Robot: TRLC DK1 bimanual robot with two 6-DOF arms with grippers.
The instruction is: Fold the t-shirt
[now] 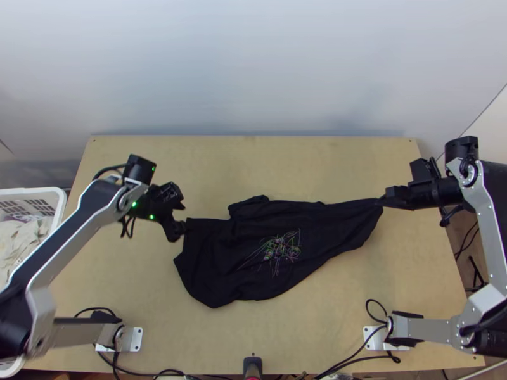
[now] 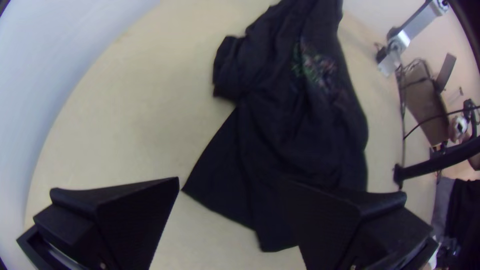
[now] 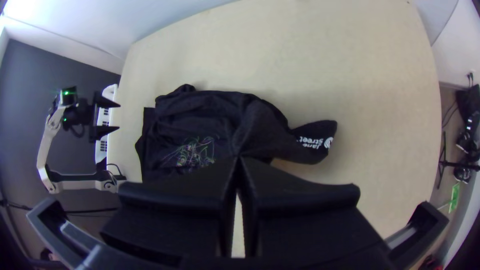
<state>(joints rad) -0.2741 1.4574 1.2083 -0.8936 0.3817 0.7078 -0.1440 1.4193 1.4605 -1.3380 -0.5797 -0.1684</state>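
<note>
Black cloth t-shirt: black right hand gripping its two-o'clock end, black left hand open, ten o'clock; one-sided pulling may skew it.

White lettering on the black t-shirt read "Jane Street", upside down in the right wrist view, beside a round white mark.

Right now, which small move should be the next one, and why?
I would probably ease the left gripper onto the t-shirt's nearest edge and close it: its fingers stand open there, while the right gripper pinches cloth at the opposite end.
</note>
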